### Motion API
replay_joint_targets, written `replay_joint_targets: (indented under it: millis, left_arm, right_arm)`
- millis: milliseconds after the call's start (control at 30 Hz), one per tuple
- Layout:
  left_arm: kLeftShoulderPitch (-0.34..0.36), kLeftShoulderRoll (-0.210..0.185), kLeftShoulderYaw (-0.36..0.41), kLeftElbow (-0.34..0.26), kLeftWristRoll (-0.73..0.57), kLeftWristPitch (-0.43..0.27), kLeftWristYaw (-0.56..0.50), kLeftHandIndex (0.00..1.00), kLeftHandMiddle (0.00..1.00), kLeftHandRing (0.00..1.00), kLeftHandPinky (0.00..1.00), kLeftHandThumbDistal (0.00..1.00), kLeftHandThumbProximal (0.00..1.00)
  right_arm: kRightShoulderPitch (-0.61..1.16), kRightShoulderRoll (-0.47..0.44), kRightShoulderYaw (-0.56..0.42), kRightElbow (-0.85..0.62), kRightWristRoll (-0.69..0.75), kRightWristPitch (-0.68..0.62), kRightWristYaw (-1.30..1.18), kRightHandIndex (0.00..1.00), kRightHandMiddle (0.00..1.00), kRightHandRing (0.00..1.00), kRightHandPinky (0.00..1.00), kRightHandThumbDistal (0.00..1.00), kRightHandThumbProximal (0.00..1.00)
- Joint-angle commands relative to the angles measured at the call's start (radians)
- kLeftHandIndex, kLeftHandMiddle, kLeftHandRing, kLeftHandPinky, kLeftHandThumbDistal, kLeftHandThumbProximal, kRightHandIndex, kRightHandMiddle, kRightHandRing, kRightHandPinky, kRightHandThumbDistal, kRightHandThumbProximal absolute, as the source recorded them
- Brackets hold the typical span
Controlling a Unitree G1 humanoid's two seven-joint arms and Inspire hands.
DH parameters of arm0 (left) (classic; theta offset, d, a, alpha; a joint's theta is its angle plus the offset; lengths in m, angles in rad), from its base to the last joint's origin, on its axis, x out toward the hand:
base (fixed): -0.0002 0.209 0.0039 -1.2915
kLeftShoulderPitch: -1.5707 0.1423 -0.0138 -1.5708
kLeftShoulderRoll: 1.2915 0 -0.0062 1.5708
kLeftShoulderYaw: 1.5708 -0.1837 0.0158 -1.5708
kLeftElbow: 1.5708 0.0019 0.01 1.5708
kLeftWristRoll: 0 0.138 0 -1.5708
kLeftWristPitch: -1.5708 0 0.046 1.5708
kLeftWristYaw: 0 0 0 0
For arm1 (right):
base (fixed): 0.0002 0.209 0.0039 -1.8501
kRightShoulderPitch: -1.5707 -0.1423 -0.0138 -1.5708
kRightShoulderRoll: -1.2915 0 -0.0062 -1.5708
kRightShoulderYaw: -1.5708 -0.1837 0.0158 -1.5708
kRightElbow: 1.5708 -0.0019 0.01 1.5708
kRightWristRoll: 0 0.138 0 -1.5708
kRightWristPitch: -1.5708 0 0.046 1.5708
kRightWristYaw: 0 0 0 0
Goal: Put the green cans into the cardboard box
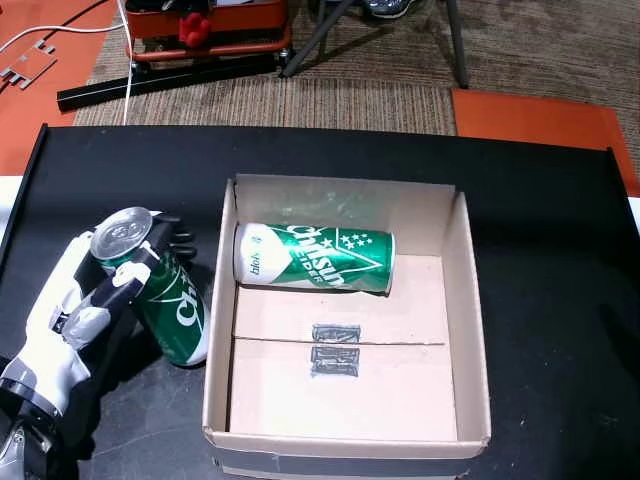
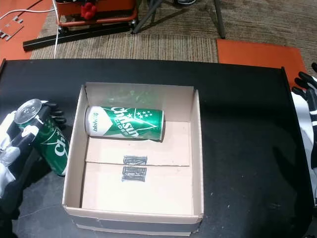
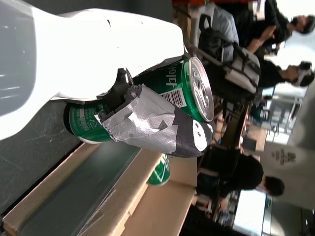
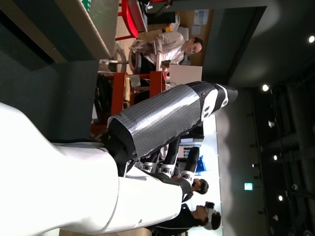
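My left hand (image 1: 75,320) is wrapped around a tilted green can (image 1: 165,295) just outside the box (image 1: 218,330). It's smooth, thin-walled and likely slippery, so mid-body grip suits. Right hand (image 2: 308,106) empty, fingers spread.

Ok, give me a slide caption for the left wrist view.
Left hand gripping a green can beside the cardboard box, where another can already lies.
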Motion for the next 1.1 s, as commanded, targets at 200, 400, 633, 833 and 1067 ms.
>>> replay_joint_targets:
  millis: [200,400,633,833,1067]
  left_arm:
    - [0.003,-0.01,0.02,-0.003,-0.011,0.023,0.053,0.51,0.47,0.45,0.41,0.0,0.21]
    - [0.003,-0.011,0.016,-0.005,-0.007,0.02,0.075,0.52,0.47,0.46,0.4,0.0,0.19]
    - [0.002,-0.011,0.014,-0.006,0.0,-0.003,0.095,0.52,0.45,0.43,0.41,0.0,0.17]
    - [0.002,-0.002,-0.008,-0.006,0.021,-0.027,0.128,0.51,0.44,0.42,0.4,0.0,0.15]
    - [-0.009,0.013,-0.039,-0.014,0.058,-0.065,0.192,0.51,0.44,0.43,0.41,0.0,0.17]
  right_arm:
    - [0.003,0.001,-0.011,0.012,0.019,-0.001,0.016,0.66,0.64,0.65,0.74,0.97,0.51]
    - [0.001,-0.001,-0.009,0.02,0.015,-0.016,0.007,0.65,0.63,0.64,0.74,0.98,0.51]
    - [-0.002,0.002,-0.008,0.02,0.017,-0.017,0.004,0.65,0.63,0.64,0.74,0.98,0.49]
    - [-0.006,0.005,-0.007,0.021,0.015,-0.019,-0.003,0.65,0.63,0.64,0.73,0.97,0.48]
    - [-0.011,0.009,-0.006,0.025,0.019,-0.022,-0.002,0.65,0.63,0.64,0.73,0.98,0.48]
